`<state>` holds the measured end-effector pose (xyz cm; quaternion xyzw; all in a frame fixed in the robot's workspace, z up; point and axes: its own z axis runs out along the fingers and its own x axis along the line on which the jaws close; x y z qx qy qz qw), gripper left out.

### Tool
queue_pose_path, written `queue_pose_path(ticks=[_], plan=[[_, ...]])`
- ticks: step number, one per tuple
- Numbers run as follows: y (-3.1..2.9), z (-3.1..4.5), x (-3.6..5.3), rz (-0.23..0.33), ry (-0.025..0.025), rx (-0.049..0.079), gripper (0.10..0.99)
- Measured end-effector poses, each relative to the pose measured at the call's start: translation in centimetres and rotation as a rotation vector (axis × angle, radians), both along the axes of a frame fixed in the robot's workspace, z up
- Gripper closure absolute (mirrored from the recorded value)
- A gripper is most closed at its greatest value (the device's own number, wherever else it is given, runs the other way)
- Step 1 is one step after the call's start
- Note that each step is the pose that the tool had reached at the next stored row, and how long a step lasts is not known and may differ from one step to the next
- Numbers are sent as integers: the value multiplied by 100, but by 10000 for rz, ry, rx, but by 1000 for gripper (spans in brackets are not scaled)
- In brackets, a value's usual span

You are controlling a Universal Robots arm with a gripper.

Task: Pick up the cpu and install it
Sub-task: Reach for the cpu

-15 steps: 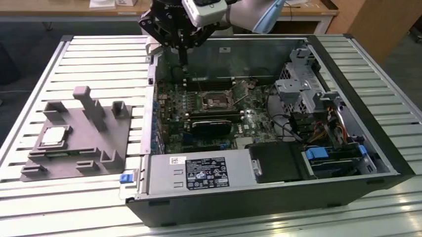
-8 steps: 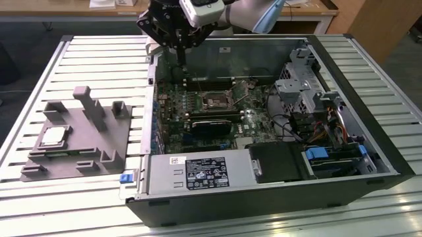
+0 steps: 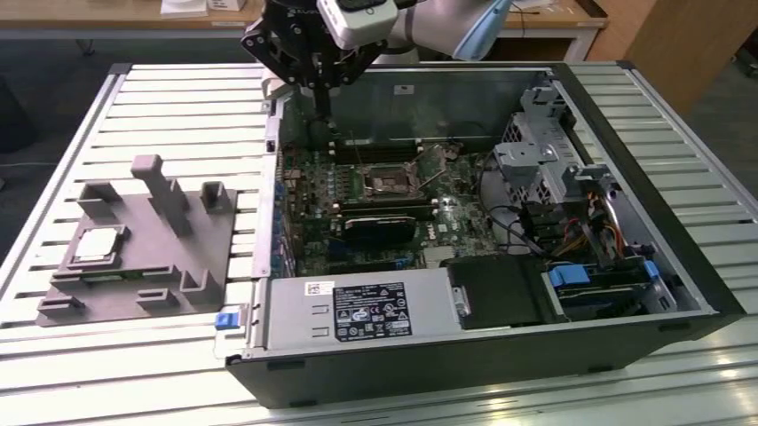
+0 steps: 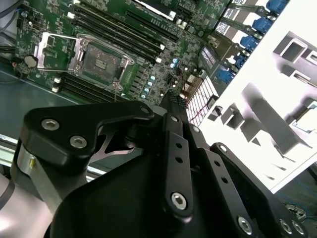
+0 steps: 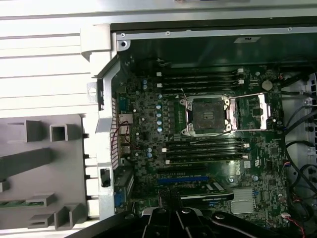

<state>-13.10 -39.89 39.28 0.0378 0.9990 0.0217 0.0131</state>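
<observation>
The cpu (image 3: 98,245), a small square chip with a silver top, lies flat in the grey fixture block (image 3: 137,244) at the exterior view's left, beside the open computer case. My gripper (image 3: 319,115) hangs above the case's far left corner, well away from the cpu, with its fingers (image 4: 172,99) pressed together and nothing between them. The black motherboard socket (image 3: 388,182) stands open; in both wrist views the socket (image 5: 205,115) (image 4: 101,62) shows its metal frame swung aside. The gripper (image 5: 171,210) sits off to the fixture side of the socket.
The case's upright metal wall (image 5: 106,129) separates the fixture block (image 5: 39,168) from the motherboard. Memory slots (image 5: 203,79) flank the socket. A drive cage (image 3: 539,160), cables and a power supply (image 3: 355,311) crowd the case. Grey posts (image 3: 166,191) rise from the fixture.
</observation>
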Motion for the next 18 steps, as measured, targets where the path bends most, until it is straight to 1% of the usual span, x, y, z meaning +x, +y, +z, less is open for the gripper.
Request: queue_pose_path(ticks=[18], plan=[[1,-8,-84,0,1,0,980]])
